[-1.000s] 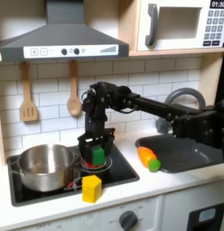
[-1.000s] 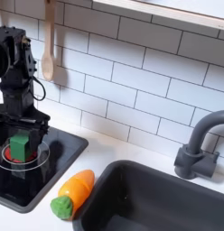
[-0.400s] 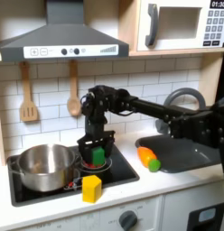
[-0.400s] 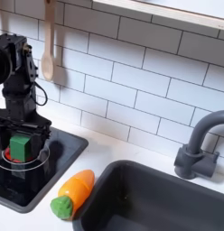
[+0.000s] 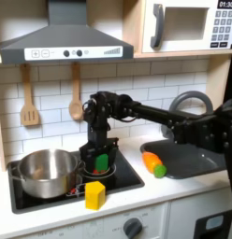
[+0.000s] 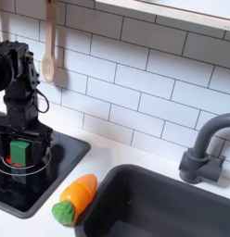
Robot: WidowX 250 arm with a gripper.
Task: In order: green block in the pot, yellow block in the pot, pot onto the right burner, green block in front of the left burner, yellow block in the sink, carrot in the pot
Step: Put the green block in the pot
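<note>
First exterior view: black arm reaches in from the first exterior view's right and bends down over the stove top (image 5: 127,182). The hand (image 5: 97,162) is lowered around the green block (image 5: 102,161), which sits on the burner on the first exterior view's right. The fingers stand on either side of the block; actual contact is not resolvable at this picture size, so whether it is clamped or merely straddled cannot be told. Much of the block is visible between the dark finger parts.

The pot (image 5: 45,173) stands on the other burner, just beside the hand, toward the first exterior view's left. Its inside is only partly visible, and the near wall hides the bottom. The yellow block (image 5: 94,194) rests on the white table just in front of the stove top, near the pot and in front of the hand, apart from both. The carrot (image 5: 154,163) lies on the white table (image 5: 179,187) between stove top and sink (image 5: 197,159), green end toward the camera.

Second exterior view: the hand (image 6: 21,151) is seen closer, the green block (image 6: 20,151) between dark fingers, over a red burner ring (image 6: 38,163). The ring is partly covered. The stove top (image 6: 52,171) is cut off at the second exterior view's left edge. The carrot (image 6: 74,198) lies at the sink's (image 6: 163,208) rim. The faucet (image 6: 205,148) is cropped at the second exterior view's right edge.
</note>
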